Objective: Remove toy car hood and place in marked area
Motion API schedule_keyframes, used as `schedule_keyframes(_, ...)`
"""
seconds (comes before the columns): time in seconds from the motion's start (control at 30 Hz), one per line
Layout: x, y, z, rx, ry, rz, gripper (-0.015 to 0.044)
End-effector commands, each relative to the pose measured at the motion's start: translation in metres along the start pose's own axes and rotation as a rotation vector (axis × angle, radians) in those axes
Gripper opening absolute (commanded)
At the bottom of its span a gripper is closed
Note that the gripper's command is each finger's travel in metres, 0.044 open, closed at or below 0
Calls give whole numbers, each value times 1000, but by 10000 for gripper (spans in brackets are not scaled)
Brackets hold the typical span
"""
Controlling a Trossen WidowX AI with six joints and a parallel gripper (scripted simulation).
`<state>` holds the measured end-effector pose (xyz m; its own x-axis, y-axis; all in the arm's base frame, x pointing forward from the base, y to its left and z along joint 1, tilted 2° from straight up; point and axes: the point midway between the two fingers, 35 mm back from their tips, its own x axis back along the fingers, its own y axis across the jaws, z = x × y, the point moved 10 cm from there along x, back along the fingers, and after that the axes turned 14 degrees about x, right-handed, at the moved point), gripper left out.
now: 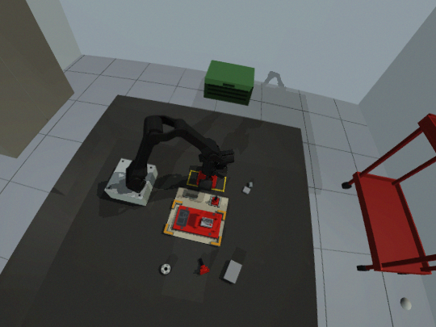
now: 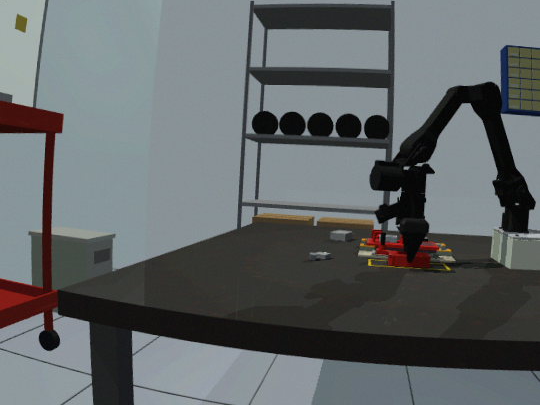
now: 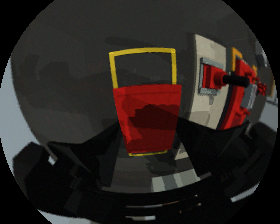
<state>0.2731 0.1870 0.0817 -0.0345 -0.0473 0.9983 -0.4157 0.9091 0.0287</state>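
Note:
The hood, a flat red panel (image 1: pixel 214 181) (image 2: pixel 395 259) (image 3: pixel 150 107), is between the fingers of my gripper (image 1: pixel 207 182) (image 2: pixel 411 259) (image 3: pixel 148 121), which is shut on it from both sides. The hood is level, at or very close to the table top; a tiny gap cannot be told. The marked area, a yellow outline (image 1: pixel 225 184) (image 2: pixel 378 266) (image 3: pixel 142 50), shows around the hood, with bare space at its far end in the wrist view. The red toy car body (image 1: pixel 191 225) lies beside it on a cream board (image 1: pixel 202 191) (image 3: pixel 202 107) with orange corners.
A small red piece (image 1: pixel 215 201) (image 3: pixel 212 77) with a black rod stands on the board's near strip. Small grey parts (image 1: pixel 247 189) (image 2: pixel 320 256), a grey block (image 1: pixel 232 271), a wheel (image 1: pixel 164 269) and a red-and-black part (image 1: pixel 203 269) lie around the board.

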Motion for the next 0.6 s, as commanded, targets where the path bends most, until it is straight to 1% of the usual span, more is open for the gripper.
schedule_keyframes(0.0,0,0,0,0,0,0,53)
schedule_keyframes(0.47,0,0,0,0,0,0,420)
schedule_keyframes(0.5,3,0,0,0,0,0,440)
schedule_keyframes(0.57,15,0,-2,0,0,0,440)
